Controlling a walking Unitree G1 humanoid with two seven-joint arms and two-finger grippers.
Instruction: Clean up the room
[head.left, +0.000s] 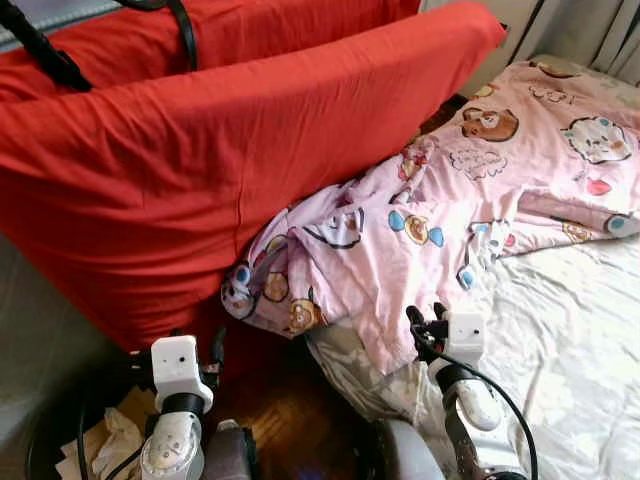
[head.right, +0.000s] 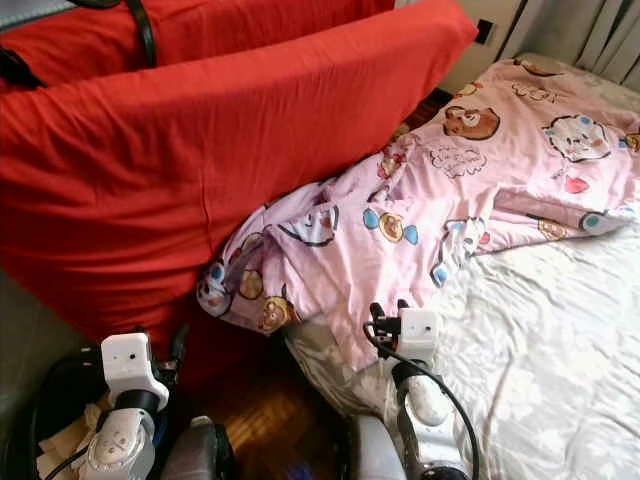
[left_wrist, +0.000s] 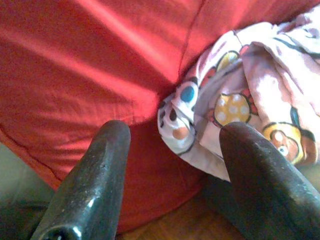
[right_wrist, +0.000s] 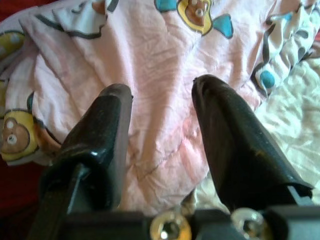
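Here, at eight o'clock, our left gripper (left_wrist: 172, 165) hangs with fingers spread before the red cushion (head.left: 230, 150). Centre, the pink cartoon-print quilt (head.left: 450, 200) spills off the white sheet (head.left: 570, 340). At five o'clock, our right gripper (right_wrist: 162, 115) gapes at its hem.

Dark wood floor (head.left: 290, 415) at lower centre, white-sheeted bed (head.left: 570, 340) filling lower right in daylight, pale curtains (head.left: 590, 30) at upper right, grey wall (head.left: 30, 330) at lower left.
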